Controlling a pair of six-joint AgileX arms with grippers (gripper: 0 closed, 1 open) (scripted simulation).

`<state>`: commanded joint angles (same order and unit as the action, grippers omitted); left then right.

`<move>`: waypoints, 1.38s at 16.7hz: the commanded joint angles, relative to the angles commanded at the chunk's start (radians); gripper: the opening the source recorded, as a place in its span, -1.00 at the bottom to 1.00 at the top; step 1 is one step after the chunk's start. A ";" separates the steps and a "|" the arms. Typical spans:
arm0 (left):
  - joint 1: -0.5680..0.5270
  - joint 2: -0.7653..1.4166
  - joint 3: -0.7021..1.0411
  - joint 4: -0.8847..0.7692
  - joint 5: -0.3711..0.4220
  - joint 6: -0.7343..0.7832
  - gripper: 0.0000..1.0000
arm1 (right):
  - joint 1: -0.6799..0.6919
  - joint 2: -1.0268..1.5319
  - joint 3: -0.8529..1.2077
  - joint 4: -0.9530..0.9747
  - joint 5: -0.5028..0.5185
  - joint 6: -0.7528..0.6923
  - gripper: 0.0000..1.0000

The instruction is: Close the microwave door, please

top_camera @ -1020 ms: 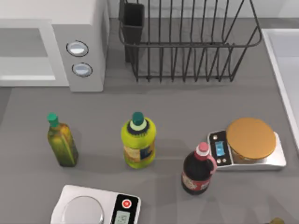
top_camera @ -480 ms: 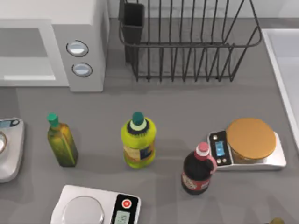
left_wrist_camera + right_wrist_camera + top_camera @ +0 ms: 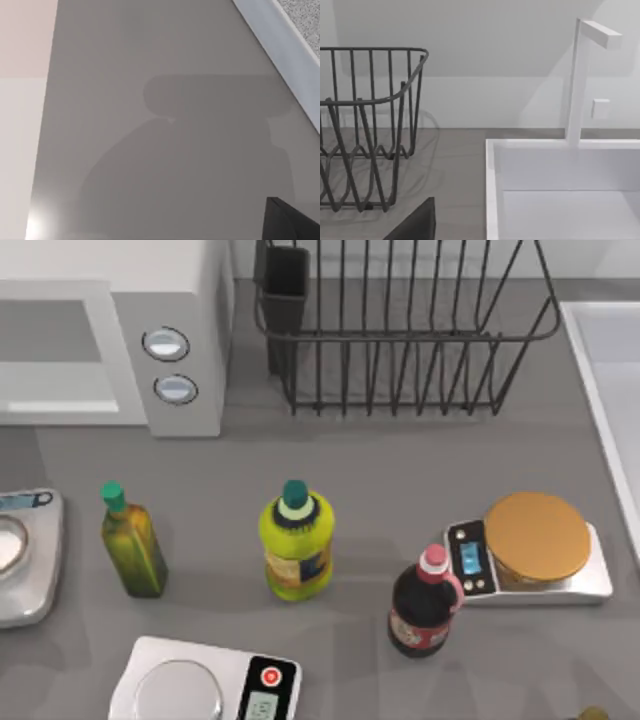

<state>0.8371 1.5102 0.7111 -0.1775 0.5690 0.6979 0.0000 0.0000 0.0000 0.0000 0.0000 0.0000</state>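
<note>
A silver-white scale (image 3: 25,558) has slid further in from the top view's left edge. The microwave (image 3: 135,330) sits upper left, long axis left-right, open front facing the lower edge. The right wrist view shows a wire rack (image 3: 365,125) beside a sink (image 3: 560,170); I cannot tell the jaws' state.

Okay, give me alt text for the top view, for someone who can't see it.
A white microwave stands at the table's far left, a black wire rack to its right. Nearer are three bottles and three kitchen scales, one at the left edge.
</note>
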 joint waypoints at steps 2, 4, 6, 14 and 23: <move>-0.057 -0.062 -0.050 0.024 -0.032 -0.051 -1.00 | 0.000 0.000 0.000 0.000 0.000 0.000 1.00; -0.123 -0.129 -0.110 0.047 -0.070 -0.111 -1.00 | 0.000 0.000 0.000 0.000 0.000 0.000 1.00; -0.186 -0.190 -0.169 0.065 -0.107 -0.171 -1.00 | 0.000 0.000 0.000 0.000 0.000 0.000 1.00; -0.247 -0.250 -0.211 0.086 -0.180 -0.232 -1.00 | 0.000 0.000 0.000 0.000 0.000 0.000 1.00; -0.581 -0.379 -0.292 0.087 -0.403 -0.470 -1.00 | 0.000 0.000 0.000 0.000 0.000 0.000 1.00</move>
<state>0.2560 1.1307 0.4195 -0.0904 0.1659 0.2284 0.0000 0.0000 0.0000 0.0000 0.0000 0.0000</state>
